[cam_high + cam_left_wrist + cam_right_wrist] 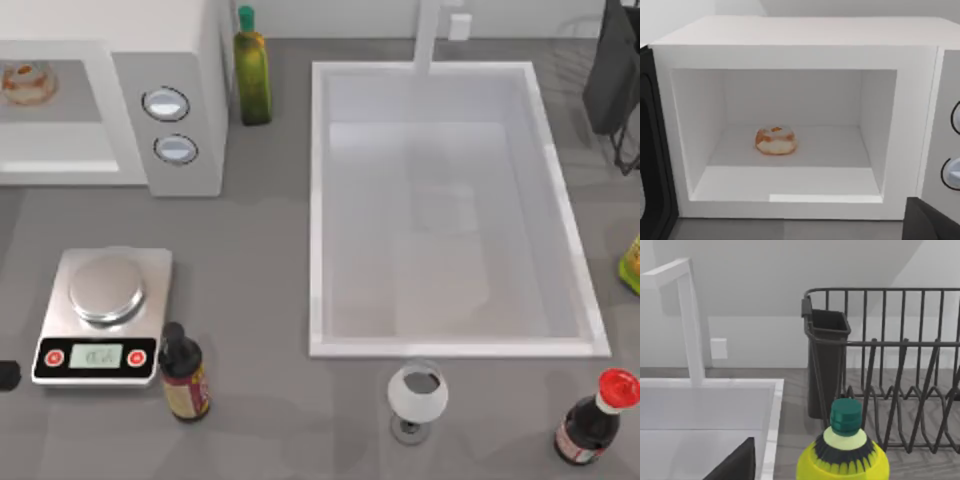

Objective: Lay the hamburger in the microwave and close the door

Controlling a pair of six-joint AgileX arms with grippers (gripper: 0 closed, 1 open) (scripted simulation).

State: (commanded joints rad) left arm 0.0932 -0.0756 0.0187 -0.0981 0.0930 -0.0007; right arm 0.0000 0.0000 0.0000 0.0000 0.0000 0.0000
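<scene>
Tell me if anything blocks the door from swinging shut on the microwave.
Nothing visible does. The hamburger lies well inside the microwave, back from the front lip, and the door stands open beside the opening with nothing across it.

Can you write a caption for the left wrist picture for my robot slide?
The hamburger sits on the floor of the white microwave, and its door stands open at the side.

The left arm showed as no more than a small dark tip at the top view's left edge, toward that view's lower part. A dark corner of the left gripper sat at the edge of the left wrist view, the wrist held about level and facing forward. A dark wedge of the right gripper sat at the edge of the right wrist view, that wrist also about level.
</scene>
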